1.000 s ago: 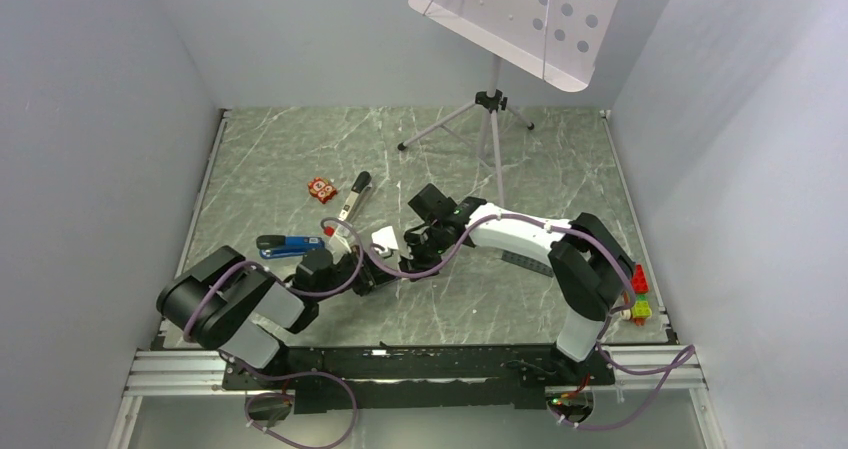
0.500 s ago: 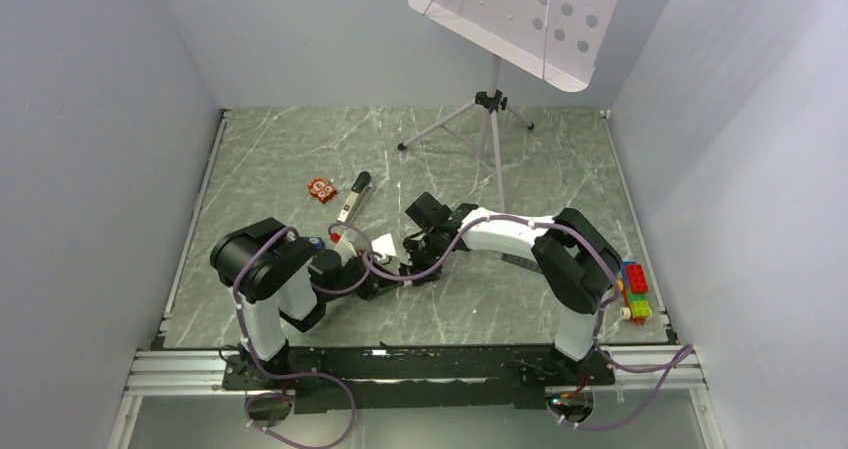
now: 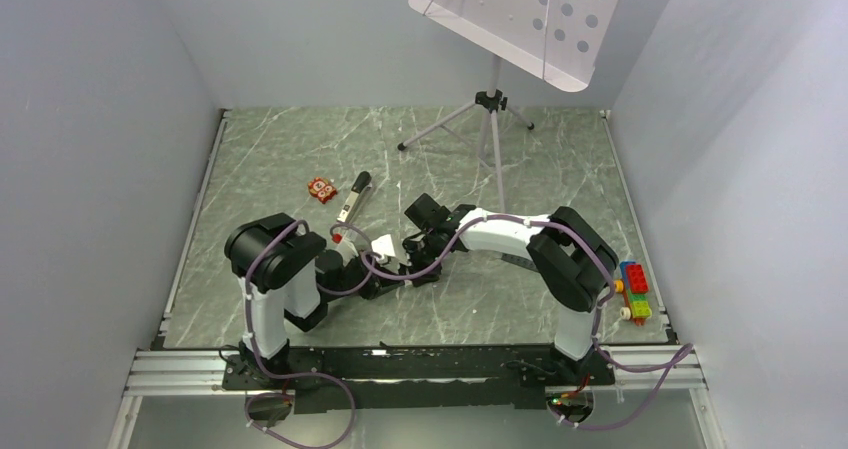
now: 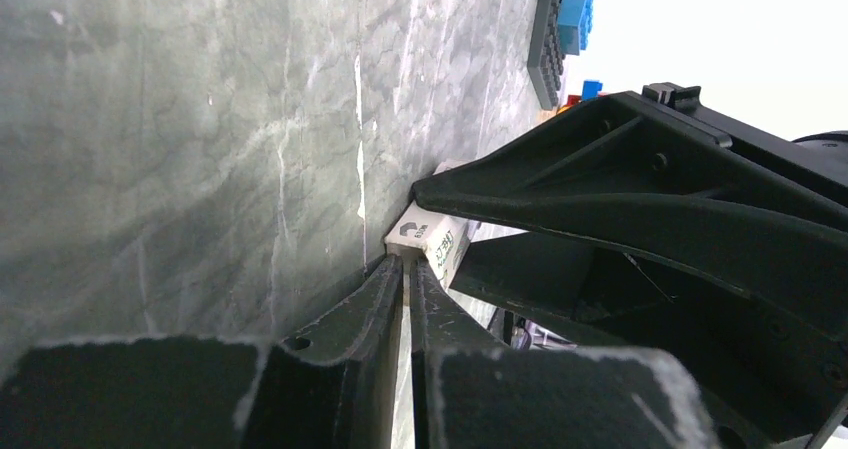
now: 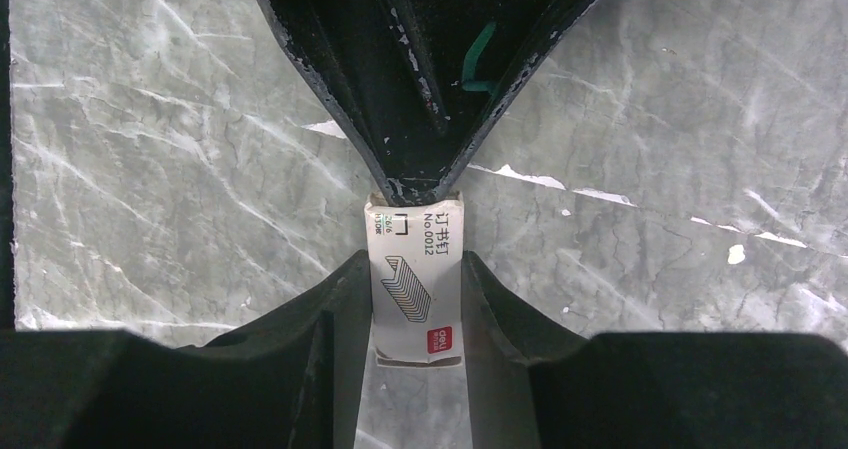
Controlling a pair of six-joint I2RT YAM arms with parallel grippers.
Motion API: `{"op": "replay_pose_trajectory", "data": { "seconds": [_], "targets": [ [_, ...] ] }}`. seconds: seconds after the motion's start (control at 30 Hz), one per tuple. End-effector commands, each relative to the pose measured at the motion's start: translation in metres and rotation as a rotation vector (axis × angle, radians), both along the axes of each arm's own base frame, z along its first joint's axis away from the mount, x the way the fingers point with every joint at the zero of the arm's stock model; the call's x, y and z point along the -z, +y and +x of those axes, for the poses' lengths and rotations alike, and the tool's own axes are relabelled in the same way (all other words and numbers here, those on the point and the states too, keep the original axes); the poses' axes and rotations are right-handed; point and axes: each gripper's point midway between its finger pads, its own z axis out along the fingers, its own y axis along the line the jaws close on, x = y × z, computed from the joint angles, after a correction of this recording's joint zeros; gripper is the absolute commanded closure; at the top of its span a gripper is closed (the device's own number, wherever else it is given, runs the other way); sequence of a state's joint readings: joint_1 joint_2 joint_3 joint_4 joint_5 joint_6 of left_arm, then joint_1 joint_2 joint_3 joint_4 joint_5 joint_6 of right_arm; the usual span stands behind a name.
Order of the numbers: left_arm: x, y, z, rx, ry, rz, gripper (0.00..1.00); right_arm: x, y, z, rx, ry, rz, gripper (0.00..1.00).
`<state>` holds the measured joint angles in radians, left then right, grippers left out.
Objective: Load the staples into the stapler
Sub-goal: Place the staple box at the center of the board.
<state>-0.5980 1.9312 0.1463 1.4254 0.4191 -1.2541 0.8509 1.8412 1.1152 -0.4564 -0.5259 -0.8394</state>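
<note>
Staple box pinched between two hands

Right hand (image 5: 415, 274) is pinching the small white cardboard box of staples (image 5: 416, 294) by its long sides, near the middle of the grey marble table (image 3: 280, 159). Left hand (image 4: 405, 269) is pressed together, tip right against the box's end.

Grey-green marbled table (image 3: 300, 149) enclosed by plain pale walls (image 3: 100, 119); a tripod stand (image 3: 490, 100) bearing a perforated white panel (image 3: 510, 9), upper centre.
</note>
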Motion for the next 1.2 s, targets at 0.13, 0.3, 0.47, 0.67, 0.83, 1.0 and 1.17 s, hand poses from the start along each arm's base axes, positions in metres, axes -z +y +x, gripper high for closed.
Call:
{"op": "replay_pose_trajectory", "data": {
  "seconds": [0.13,0.3,0.47,0.67,0.83,1.0,1.17],
  "targets": [
    [-0.018,-0.012,0.003,0.031,-0.062,-0.072,0.87,-0.004,0.026,0.000,-0.035,-0.013,0.086,0.59],
    [-0.023,-0.015,0.004,0.044,-0.074,-0.084,0.86,-0.003,0.026,0.000,-0.034,-0.011,0.082,0.57],
    [-0.021,-0.011,0.002,0.029,-0.064,-0.071,0.85,0.000,0.025,0.003,-0.020,-0.016,0.065,0.56],
    [-0.008,0.007,-0.009,-0.026,-0.021,-0.028,0.77,-0.013,0.017,0.015,0.022,-0.040,0.070,0.44],
    [-0.007,0.017,-0.018,-0.045,-0.022,-0.024,0.67,-0.036,0.010,0.025,0.050,-0.069,0.113,0.33],
    [-0.014,0.018,-0.019,-0.040,-0.064,-0.026,0.60,-0.058,0.002,0.023,0.042,-0.083,0.143,0.02],
    [-0.026,0.022,-0.017,-0.022,-0.160,0.036,0.53,-0.082,-0.011,0.028,0.089,-0.032,0.184,0.00]
  ]
}}
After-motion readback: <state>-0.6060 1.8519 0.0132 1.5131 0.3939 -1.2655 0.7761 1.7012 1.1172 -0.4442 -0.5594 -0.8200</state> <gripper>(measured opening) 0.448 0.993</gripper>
